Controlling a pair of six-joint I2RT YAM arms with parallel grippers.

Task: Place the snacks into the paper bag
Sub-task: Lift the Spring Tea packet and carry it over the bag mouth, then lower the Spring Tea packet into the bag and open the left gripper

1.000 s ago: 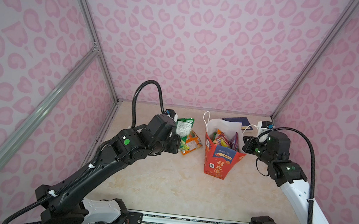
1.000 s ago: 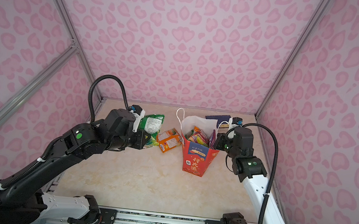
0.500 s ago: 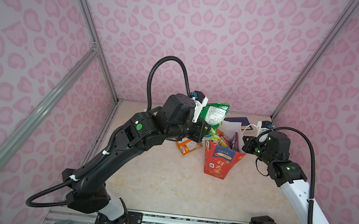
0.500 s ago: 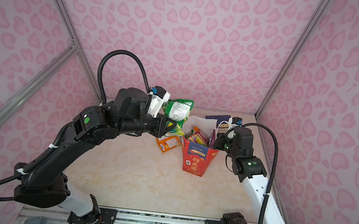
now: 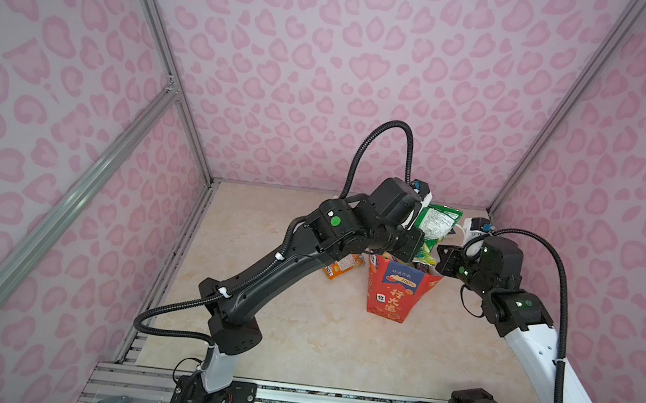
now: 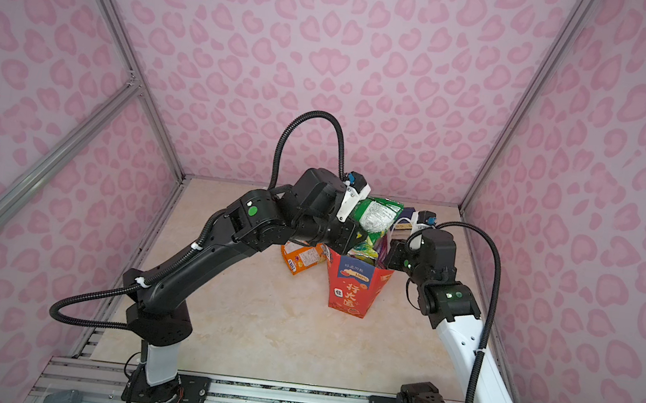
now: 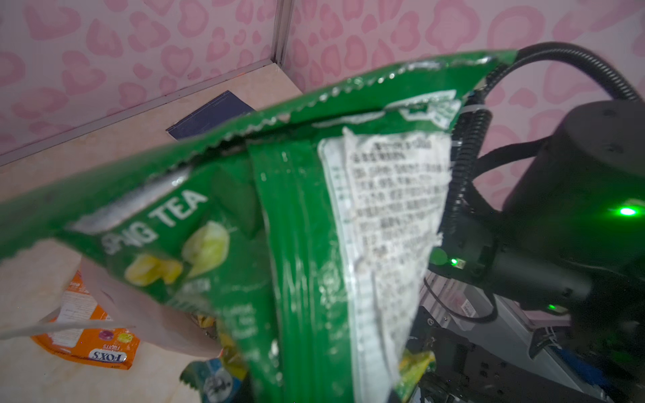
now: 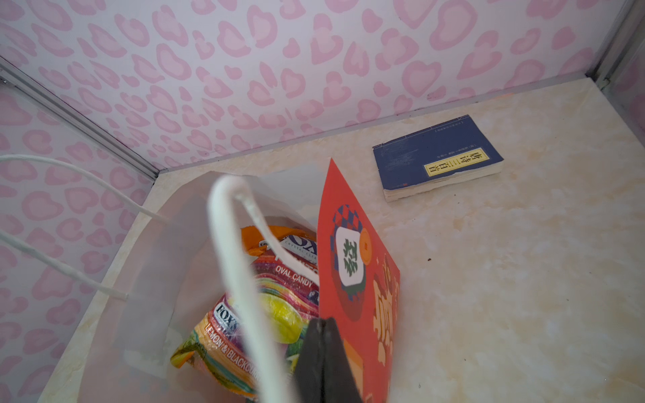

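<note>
your left gripper (image 5: 416, 245) (image 6: 353, 237) has hold of the green packet (image 5: 434, 224) (image 6: 377, 216) by its lower end, jaws closed down onto it. the packet hangs tilted just above the open mouth of the paper bag (image 5: 394, 293) (image 6: 352, 292), its serrated top edge up and away from the bag. in the left wrist view the green packet (image 7: 296, 226) fills most of the frame, with "tea" printed on one face and a white label on the other. the fingers themselves are hidden there.

your right gripper (image 8: 324, 349) (image 5: 442, 260) is pinched fully together on the rim of the paper bag, on the side away from your left arm. the edge of the red wall (image 8: 352, 251) runs straight into the seam between the two dark fingers. a white cord handle (image 8: 227, 244) loops up right beside them.

the paper bag stands upright on the table (image 5: 296, 333). inside it lie several snacks: an orange packet (image 8: 275, 240), a multicoloured packet (image 8: 282, 296) marked "oval candy", and a yellow packet (image 8: 241, 345) marked "lemon & blackcurrant".

one orange fox's packet (image 5: 342, 265) (image 6: 301, 258) (image 7: 90, 335) lies flat on the table just beside the bag, on your left arm's side, under that arm. a dark blue book (image 8: 436, 160) (image 7: 209, 115) lies flat behind the bag, near the back wall and apart from it.
</note>
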